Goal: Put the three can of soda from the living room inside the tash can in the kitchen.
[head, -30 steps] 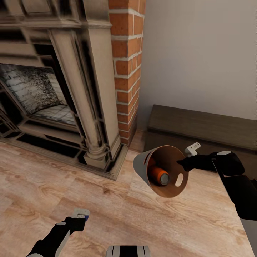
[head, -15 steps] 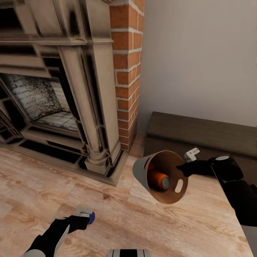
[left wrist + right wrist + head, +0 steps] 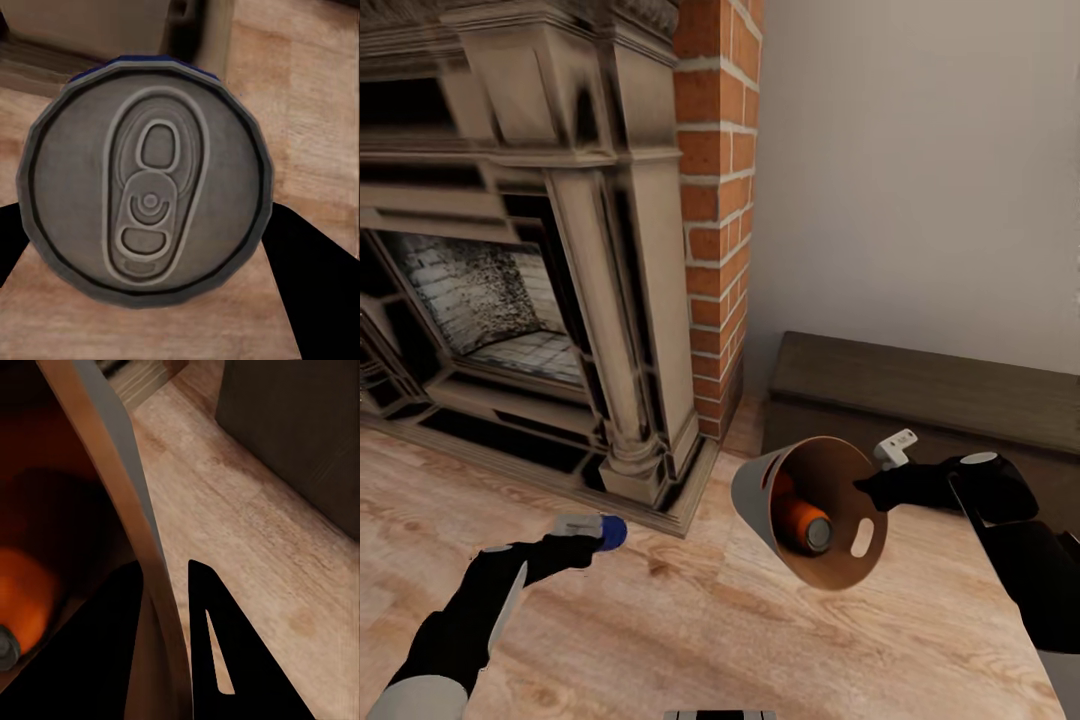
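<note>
Left gripper (image 3: pixel 592 530) clamped on blue can (image 3: pixel 612 532), lower left. Right gripper (image 3: pixel 868 487) pinches tilted bin (image 3: pixel 760 492) rim, centre right; orange can (image 3: pixel 800 520) inside

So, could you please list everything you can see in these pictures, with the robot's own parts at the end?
Blue soda can: one, blue body with silver top, held in the left pincer above the wood floor.
Orange soda can: one clearly seen, orange with silver top, lying inside the bin; a second orange shape behind it is unclear.
Trash can: one, grey outside and brown-orange inside, tipped on its side in the air, rim gripped by the right pincer.
Fireplace: one, beige stone surround, ahead on the left.
Brick column: one, red-orange, beside the fireplace.
Low cabinet: one, dark brown, against the wall.
Floor: light wood planks.
Left pincer: black arm, shut on the blue can.
Right pincer: black arm, shut on the bin's rim.
</note>
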`<state>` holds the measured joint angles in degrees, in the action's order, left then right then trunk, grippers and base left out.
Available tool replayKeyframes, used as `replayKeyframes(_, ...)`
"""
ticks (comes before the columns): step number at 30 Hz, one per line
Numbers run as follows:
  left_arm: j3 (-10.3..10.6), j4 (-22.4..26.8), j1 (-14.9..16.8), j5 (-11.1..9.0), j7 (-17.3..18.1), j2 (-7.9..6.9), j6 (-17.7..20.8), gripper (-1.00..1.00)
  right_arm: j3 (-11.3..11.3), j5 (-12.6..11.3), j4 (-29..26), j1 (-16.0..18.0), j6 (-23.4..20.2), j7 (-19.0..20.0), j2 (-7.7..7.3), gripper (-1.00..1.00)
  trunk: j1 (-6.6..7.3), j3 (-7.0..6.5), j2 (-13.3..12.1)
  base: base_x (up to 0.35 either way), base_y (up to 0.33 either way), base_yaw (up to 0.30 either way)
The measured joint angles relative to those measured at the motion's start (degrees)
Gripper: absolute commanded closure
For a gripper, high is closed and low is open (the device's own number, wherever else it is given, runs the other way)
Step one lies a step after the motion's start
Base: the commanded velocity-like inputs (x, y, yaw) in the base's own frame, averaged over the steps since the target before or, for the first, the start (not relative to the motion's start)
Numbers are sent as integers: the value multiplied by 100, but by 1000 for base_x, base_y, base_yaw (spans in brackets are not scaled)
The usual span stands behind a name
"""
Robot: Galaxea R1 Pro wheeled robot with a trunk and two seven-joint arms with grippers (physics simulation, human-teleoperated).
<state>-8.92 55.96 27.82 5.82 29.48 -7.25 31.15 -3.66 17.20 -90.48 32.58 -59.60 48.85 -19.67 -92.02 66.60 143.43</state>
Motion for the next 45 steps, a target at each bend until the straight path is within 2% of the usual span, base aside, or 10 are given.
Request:
replayKeyframes(8, -61, 1807, -207, 36, 600, -29, 1222, 100, -11, 61, 314, -7, 21, -238, 17, 100, 20, -176, -11, 0, 0, 0)
replayKeyframes(13, -51, 2628, -455, 31, 843, -26, 1947, 100, -8, -67, 403, -8, -34, -301, 196, 100, 33, -287, -18, 0, 0, 0)
replayKeyframes(15, -48, 2858, -494, 32, 984, -28, 2312, 100, -17, -172, 480, -7, -40, -473, 242, 100, 63, -326, -71, 0, 0, 0)
replayKeyframes(17, -49, 2905, -502, 44, 1031, -29, 2434, 100, -15, 36, 549, -8, 0, -626, 268, 100, 106, -362, -151, 0, 0, 0)
replayKeyframes(19, -48, 2986, -509, 30, 1147, -25, 2662, 100, -11, 186, 688, -7, 47, -924, 422, 100, 150, -398, -232, 0, 0, 0)
replayKeyframes(21, -35, 3107, -512, 24, 1276, -23, 2875, 100, -18, 79, 767, -4, 11, -1035, 497, 100, 194, -434, -311, 0, 0, 0)
replayKeyframes(23, -16, 3252, -513, -1, 1627, -21, 2885, 100, -34, -84, 838, -3, -39, -1096, 555, 100, 238, -470, -392, 0, 0, 0)
replayKeyframes(31, 21, 3308, -509, 45, 2265, -22, 2885, 100, -37, -4, 968, 1, -17, -1122, 673, 100, 414, -613, -712, 0, 0, 0)
replayKeyframes(38, 437, 3316, -505, 52, 2903, -21, 2885, 100, -68, 40, 1037, -2, -7, -1122, 738, 100, 568, -739, -993, 0, 0, 0)
replayKeyframes(45, 585, 3379, -505, 36, 3814, -28, 2885, 100, -313, -45, 1084, -3, -28, -1283, 787, 100, 722, -865, -1274, 0, 0, 0)
